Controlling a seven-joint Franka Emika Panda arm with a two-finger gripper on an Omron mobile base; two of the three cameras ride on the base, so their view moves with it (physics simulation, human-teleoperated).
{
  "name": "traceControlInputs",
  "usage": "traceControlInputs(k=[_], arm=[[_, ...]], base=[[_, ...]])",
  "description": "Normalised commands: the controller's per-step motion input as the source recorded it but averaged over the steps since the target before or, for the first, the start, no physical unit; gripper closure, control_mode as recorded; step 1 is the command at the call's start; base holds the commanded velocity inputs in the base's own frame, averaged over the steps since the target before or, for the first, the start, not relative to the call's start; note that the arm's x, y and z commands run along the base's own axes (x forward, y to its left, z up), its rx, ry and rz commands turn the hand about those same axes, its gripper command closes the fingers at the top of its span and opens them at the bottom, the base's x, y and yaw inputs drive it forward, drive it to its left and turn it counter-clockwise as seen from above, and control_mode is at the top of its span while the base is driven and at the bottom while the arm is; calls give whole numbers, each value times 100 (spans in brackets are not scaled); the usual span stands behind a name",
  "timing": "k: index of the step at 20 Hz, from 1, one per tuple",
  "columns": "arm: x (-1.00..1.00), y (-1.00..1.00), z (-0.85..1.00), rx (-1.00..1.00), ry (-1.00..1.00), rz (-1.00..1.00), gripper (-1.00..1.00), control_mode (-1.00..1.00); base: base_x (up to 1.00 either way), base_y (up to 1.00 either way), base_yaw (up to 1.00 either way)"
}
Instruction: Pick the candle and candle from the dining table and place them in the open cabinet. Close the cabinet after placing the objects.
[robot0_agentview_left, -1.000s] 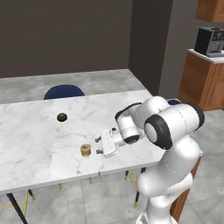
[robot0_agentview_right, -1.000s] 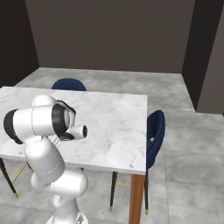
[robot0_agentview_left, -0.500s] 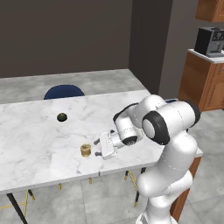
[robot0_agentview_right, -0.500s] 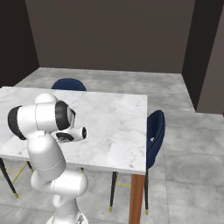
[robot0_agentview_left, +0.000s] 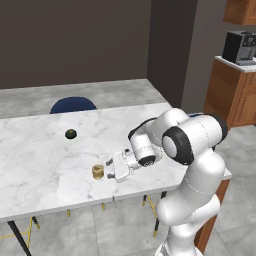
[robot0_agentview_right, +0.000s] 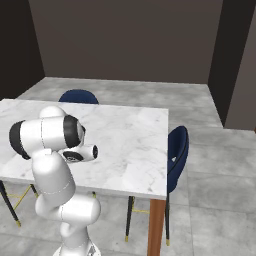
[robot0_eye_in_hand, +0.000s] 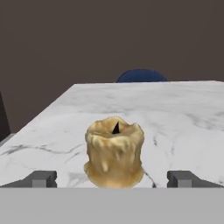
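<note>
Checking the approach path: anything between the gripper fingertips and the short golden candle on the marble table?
Nothing. In the hand view, only bare marble table lies between the open gripper and the short golden candle, centred ahead of the fingertips.

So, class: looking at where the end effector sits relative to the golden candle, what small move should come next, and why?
Probably ease forward a little, then close. The end effector is open, low over the table, and its fingertips flank the candle without yet reaching alongside it. In the left base view the candle stands just ahead of the fingers.
</note>
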Motion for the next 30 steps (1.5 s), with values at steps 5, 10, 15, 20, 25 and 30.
traceControlInputs(k=[5,10,15,20,25,30], arm=[[0,11,0,0,1,0,-100,-100],[0,11,0,0,3,0,-100,-100],[0,8,0,0,2,0,-100,-100],[0,2,0,0,3,0,-100,-100],[0,3,0,0,4,0,-100,-100],[0,12,0,1,5,0,-100,-100]], base=[[0,0,0],[0,0,0],[0,0,0],[0,0,0],[0,0,0],[0,0,0]])
